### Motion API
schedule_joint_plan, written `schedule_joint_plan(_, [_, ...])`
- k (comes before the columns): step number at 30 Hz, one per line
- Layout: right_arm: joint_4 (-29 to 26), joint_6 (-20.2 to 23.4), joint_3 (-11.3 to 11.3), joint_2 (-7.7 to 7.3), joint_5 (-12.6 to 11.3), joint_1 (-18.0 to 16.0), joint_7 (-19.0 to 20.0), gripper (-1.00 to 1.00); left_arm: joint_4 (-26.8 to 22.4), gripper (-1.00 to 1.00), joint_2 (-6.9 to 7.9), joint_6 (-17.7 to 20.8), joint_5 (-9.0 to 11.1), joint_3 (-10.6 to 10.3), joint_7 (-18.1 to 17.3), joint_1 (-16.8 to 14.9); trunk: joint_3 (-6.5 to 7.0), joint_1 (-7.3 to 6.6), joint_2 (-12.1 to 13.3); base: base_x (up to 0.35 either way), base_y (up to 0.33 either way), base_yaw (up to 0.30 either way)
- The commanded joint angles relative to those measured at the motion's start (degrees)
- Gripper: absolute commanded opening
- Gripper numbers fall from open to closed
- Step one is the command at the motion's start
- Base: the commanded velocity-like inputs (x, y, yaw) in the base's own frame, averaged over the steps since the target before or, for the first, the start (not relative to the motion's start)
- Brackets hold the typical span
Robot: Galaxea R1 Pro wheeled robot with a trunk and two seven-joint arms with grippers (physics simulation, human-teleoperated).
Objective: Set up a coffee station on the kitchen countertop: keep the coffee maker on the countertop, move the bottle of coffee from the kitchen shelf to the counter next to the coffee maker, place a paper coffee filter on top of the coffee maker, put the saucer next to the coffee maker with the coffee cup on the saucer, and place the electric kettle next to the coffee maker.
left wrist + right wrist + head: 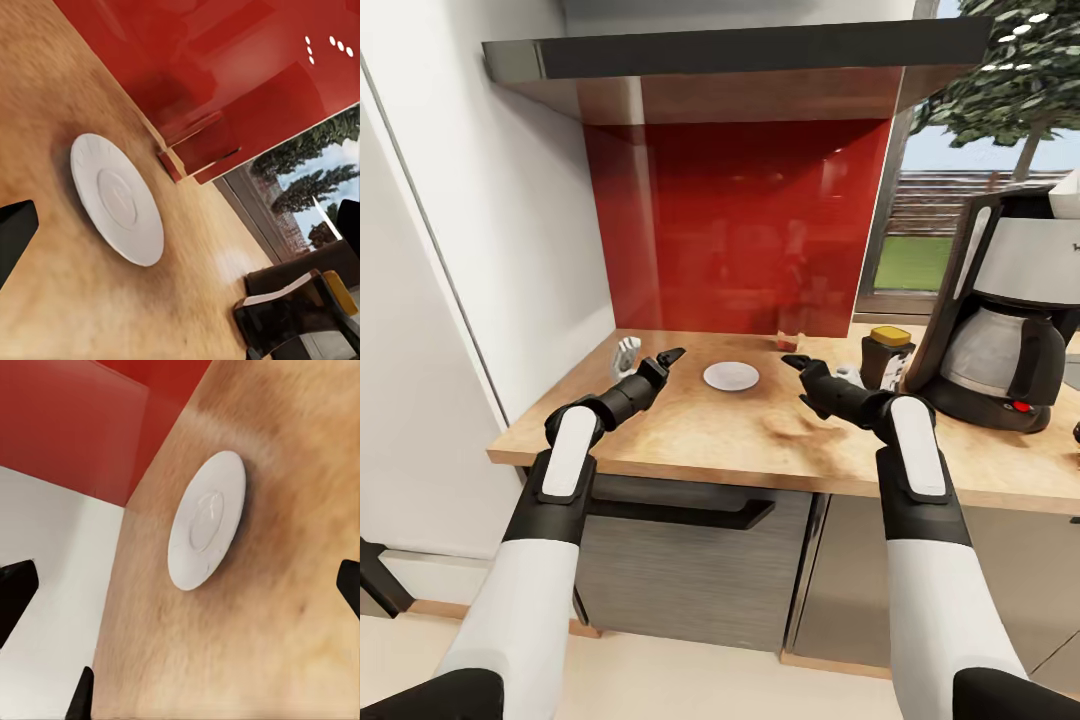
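White saucer (731, 376) flat on countertop (760, 440); coffee maker (1005, 310) upright at right.

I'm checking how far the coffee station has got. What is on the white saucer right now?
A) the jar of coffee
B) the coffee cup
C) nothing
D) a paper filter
C: the saucer lies bare on the countertop between the two grippers, and both wrist views show its top with nothing on it.
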Motion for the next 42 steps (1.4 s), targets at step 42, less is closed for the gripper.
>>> schedule_joint_plan(42, [10.48,-4.82,4.42,0.06,-6.72,-5.99,-3.35,1.00,20.45,1.00,-0.06,0.35,8.23,4.73,8.68,-14.41,-0.06,0.00,-0.03,0.001,-0.004,0.000])
